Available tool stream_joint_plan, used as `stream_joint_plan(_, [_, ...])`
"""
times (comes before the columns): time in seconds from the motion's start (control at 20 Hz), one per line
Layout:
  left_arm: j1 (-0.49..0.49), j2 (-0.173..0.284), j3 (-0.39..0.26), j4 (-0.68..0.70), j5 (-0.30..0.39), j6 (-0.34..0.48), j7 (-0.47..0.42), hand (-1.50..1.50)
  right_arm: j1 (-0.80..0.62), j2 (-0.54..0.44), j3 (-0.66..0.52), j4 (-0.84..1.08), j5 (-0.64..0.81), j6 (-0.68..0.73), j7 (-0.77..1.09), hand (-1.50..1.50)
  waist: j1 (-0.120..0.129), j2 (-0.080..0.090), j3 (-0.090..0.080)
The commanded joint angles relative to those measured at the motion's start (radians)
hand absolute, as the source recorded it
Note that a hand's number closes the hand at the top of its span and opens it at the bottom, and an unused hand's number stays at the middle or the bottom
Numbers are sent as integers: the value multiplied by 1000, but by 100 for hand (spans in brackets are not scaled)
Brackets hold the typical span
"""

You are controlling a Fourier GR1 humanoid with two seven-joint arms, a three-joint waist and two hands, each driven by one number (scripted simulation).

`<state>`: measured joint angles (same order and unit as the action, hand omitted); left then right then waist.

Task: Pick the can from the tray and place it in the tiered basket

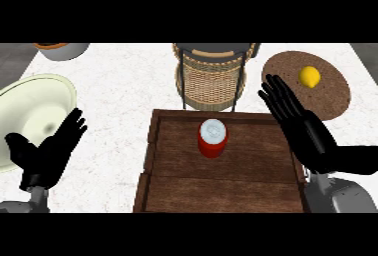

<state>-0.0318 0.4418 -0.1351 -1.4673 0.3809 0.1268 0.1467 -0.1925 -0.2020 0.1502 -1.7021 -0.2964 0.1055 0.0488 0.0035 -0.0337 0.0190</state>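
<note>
Both hands open with straight fingers, left hand (46,152), right hand (303,127), red can (212,138) upright in wooden tray (221,192), tiered basket (215,75) behind

I note the red can (212,138) upright in the wooden tray (221,192), far half; the wicker tiered basket (215,75) stands just beyond.

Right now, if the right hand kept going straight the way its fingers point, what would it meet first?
Probably the round brown mat holding the lemon; the right hand points up-left along its near edge, though its height above it is unclear.
</note>
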Motion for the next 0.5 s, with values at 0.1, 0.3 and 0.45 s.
stream_joint_plan(0.1, [53,29,17,41,-54,21,-39,0,159,195,-43,40,-89,-215,-206,150,-5,36,-15])
stream_joint_plan(0.3, [71,47,34,54,-48,36,-6,0,178,199,-237,-18,-273,-380,-364,150,-138,-2,40])
stream_joint_plan(0.45, [83,76,36,74,-69,25,-11,0,269,201,-49,34,-257,-582,-611,-150,-22,32,-15])
